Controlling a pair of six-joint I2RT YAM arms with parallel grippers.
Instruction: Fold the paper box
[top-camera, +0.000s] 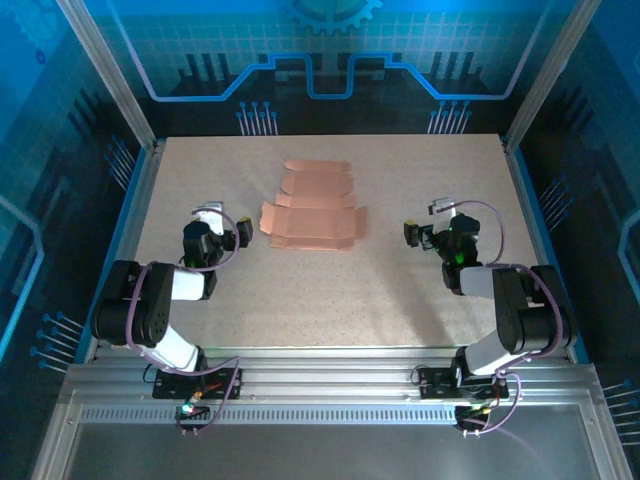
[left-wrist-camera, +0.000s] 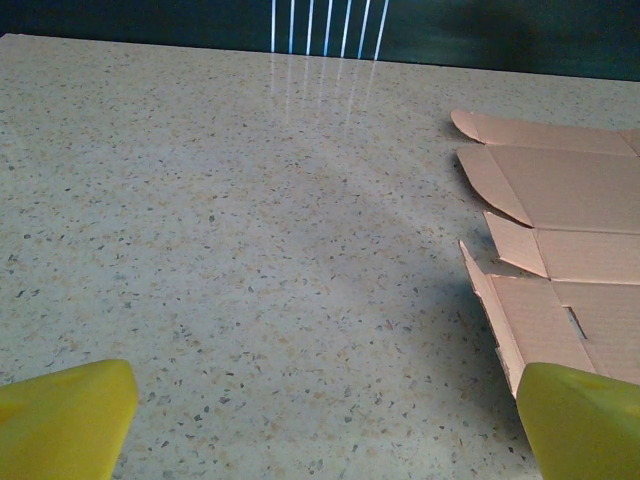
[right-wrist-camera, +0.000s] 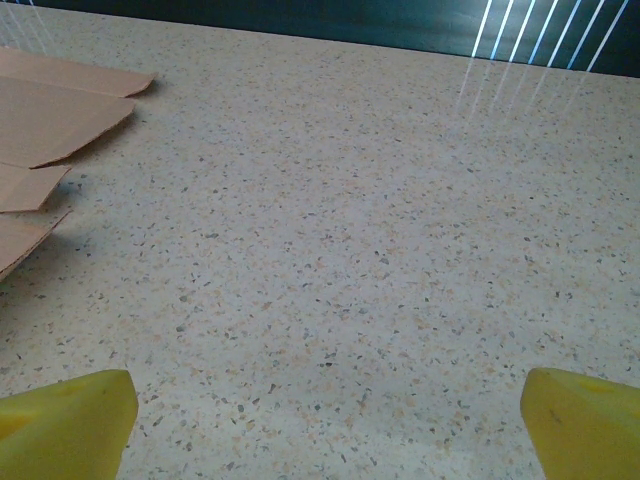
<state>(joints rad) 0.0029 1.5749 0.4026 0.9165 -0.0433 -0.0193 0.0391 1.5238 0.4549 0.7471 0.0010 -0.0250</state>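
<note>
The paper box lies unfolded and flat on the speckled table, a salmon-pink sheet of creased panels and rounded flaps, in the middle toward the back. My left gripper rests just left of the sheet's near left corner. It is open, its yellow fingertips wide apart over bare table, with the paper box at the right. My right gripper sits some way right of the sheet, also open with nothing between its yellow fingertips. The paper box reaches into the left edge there.
The table is ringed by a blue rim with aluminium posts at the back corners. Both arm bases stand on the rail at the near edge. Bare tabletop stretches between the arms and in front of the sheet.
</note>
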